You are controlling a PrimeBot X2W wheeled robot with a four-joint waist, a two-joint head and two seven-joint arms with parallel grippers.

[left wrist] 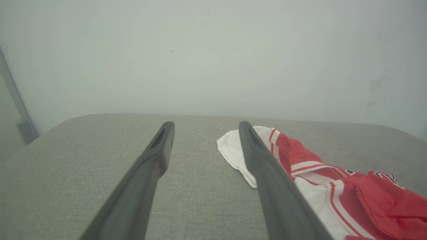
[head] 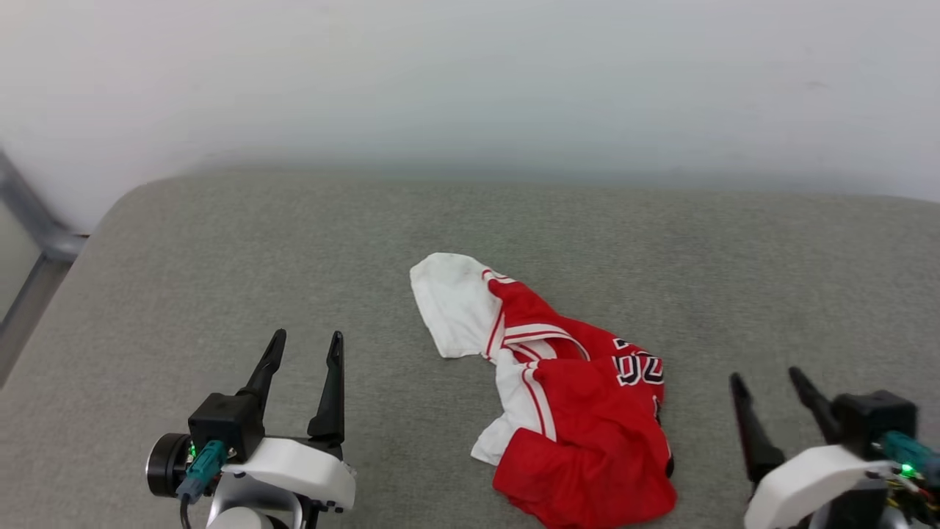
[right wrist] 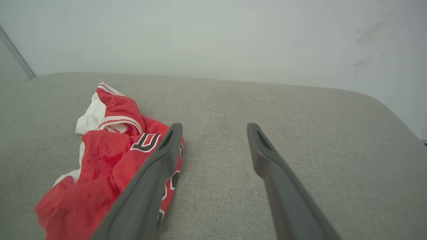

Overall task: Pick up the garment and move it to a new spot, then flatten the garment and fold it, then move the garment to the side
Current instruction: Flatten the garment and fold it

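The garment lies crumpled on the grey cushion, a red jersey with a white sleeve spread toward the upper left and black lettering near its right edge. My left gripper stands open at the lower left, well apart from it. My right gripper stands open at the lower right, just right of the cloth. In the left wrist view the garment lies right of my open gripper, partly behind the right finger. In the right wrist view the garment lies left of my open gripper.
The grey fabric cushion spans the whole work area and ends at a pale wall behind. A grey metal frame runs down the far left. Bare cushion lies left, right and behind the garment.
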